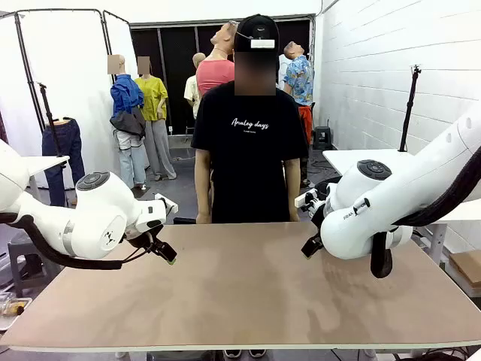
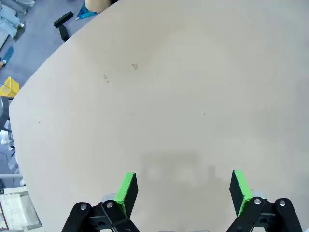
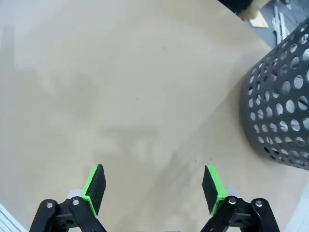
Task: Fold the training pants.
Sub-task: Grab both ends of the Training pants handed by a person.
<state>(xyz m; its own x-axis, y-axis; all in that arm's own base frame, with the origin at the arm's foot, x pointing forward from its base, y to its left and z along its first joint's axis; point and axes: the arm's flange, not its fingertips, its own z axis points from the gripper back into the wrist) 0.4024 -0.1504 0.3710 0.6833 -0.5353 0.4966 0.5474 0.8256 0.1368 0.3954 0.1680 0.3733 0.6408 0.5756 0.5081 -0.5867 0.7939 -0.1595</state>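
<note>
Green pads, left gripper: two, set wide apart, nothing between them but bare board. Gripper hangs a little above the table's left part, angled down toward it.

Right gripper: jaws likewise spread to the full, holding nothing; poised above the table's right part, near its edge.

Table: one, pale brown top, faintly mottled, a few small specks beneath the left gripper.

Bin: one, dark grey, perforated wall, standing on the table by its far edge on the right gripper's side; contents cannot be told.

Person: one, black printed T-shirt, standing at the far side of the table, midway between the arms, both arms hanging down.

Training pants: not yet laid on the table; where they are kept cannot be told.

Step in hand, as judged: none of the folding is begun; both arms wait at the ready for the garment.

Next move, as judged: the pants must first be laid out flat on the board, probably by the person. Each gripper then needs an edge to pinch, waistband or leg hem, low enough to catch the soft jersey without scraping the top.
</note>
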